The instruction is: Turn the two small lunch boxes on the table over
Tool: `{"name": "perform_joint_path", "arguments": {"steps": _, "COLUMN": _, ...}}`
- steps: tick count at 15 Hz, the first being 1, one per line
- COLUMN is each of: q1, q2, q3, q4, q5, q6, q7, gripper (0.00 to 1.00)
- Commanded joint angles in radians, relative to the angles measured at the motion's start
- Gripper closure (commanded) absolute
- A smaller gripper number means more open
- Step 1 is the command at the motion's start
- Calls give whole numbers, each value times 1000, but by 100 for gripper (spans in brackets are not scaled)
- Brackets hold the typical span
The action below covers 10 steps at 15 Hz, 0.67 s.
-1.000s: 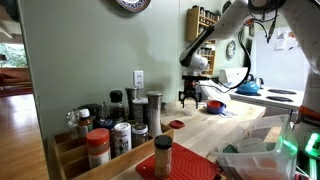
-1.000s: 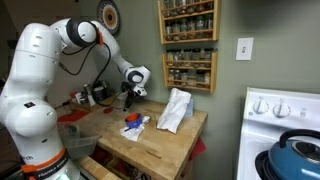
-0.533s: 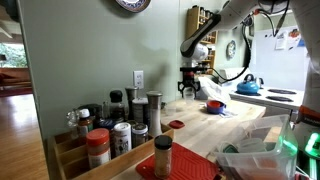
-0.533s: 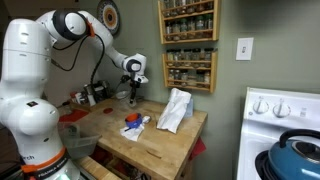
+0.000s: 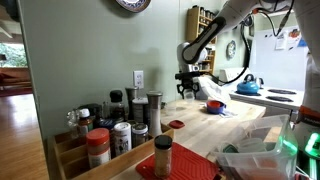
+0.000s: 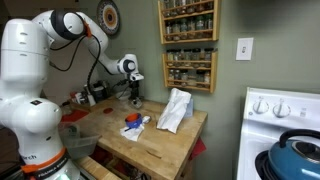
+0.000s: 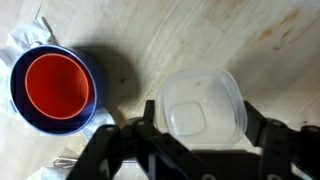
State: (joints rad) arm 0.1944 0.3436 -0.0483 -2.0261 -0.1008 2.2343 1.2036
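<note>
Clear lunch box [image 7: 200, 103] is held above the table, longer side crosswise

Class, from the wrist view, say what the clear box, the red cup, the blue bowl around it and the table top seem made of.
Clear box: likely translucent plastic, since the wood shows through it. Red cup and blue bowl: probably plastic, with smooth, even colour and a slight sheen. Table top: pale wood with visible grain and a matte finish.
</note>
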Motion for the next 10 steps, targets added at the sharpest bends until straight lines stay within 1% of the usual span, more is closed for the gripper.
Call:
{"name": "perform_joint_path", "arguments": {"steps": 1, "q1": 26, "q2": 28, "q3": -22, "q4": -21, "q5": -97, "q6": 16, "q7": 161, "gripper": 44}}
{"name": "perform_joint_path", "arguments": {"steps": 2, "q1": 1, "q2": 21, "q3": 1, "q4": -4, "q5": -65, "q6": 2, "q7": 96, "gripper": 44}}
{"name": "perform_joint_path", "arguments": {"steps": 3, "q1": 2, "q2": 28, "q3": 2, "q4": -3, "q5": -68, "q6": 2, "q7": 105, "gripper": 19}}
{"name": "perform_joint_path", "arguments": {"steps": 6, "q1": 1, "q2": 28, "q3": 2, "q4": 3, "q5": -68, "q6": 2, "q7": 104, "gripper": 19}}
{"name": "perform_joint_path", "arguments": {"steps": 7, "q1": 12, "q2": 41, "q3": -2, "q4": 9, "q5": -92, "q6": -6, "q7": 116, "gripper": 44}}
{"name": "perform_joint_path", "arguments": {"steps": 10, "q1": 43, "q2": 72, "q3": -3, "q4": 14, "q5": -173, "q6": -20, "q7": 117, "gripper": 44}}
